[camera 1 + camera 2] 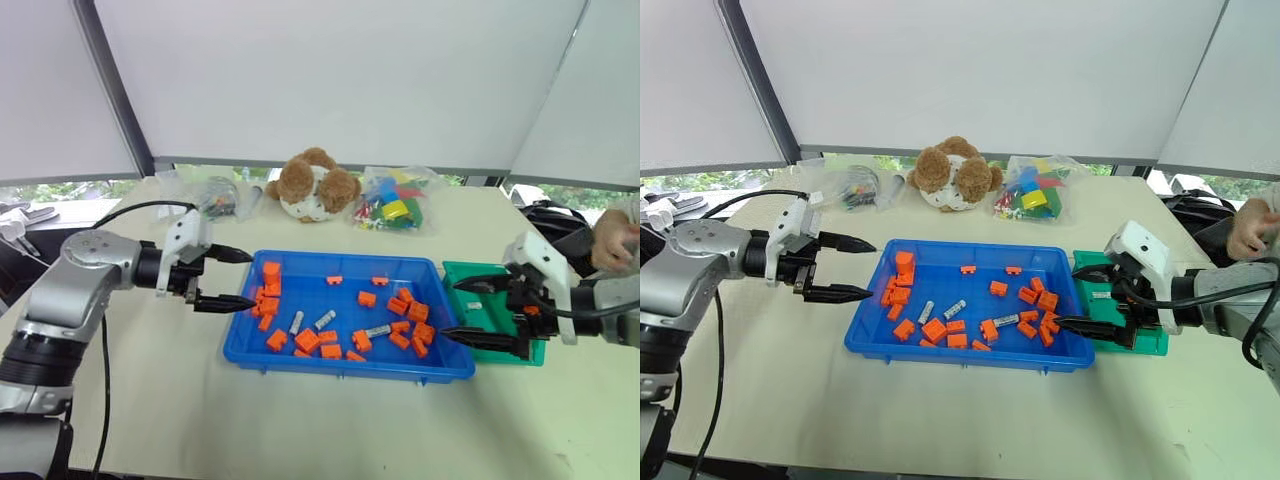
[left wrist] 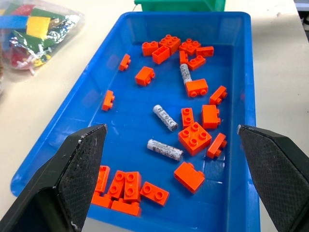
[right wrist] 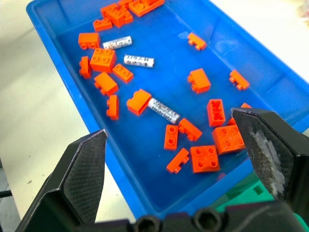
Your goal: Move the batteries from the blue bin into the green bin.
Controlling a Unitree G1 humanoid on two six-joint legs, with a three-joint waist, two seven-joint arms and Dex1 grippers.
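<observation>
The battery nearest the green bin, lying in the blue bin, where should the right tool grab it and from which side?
Grip the battery across its middle, coming down from above with the open right tool. It lies flat on the floor of the blue bin. An orange brick touches one end, so close the fingers on the long sides, not the ends.

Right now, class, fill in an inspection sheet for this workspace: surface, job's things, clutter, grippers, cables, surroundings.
Surface: pale table.
Job's things: three batteries lie among orange bricks in the blue bin; green bin at its right end, contents hidden.
Clutter: teddy bear, bag of coloured blocks, clear bag.
Grippers: left gripper open beside the blue bin's left end; right gripper open over the green bin.
Cables: black cable on the left arm.
Surroundings: white panels; a person's hand at right.
</observation>
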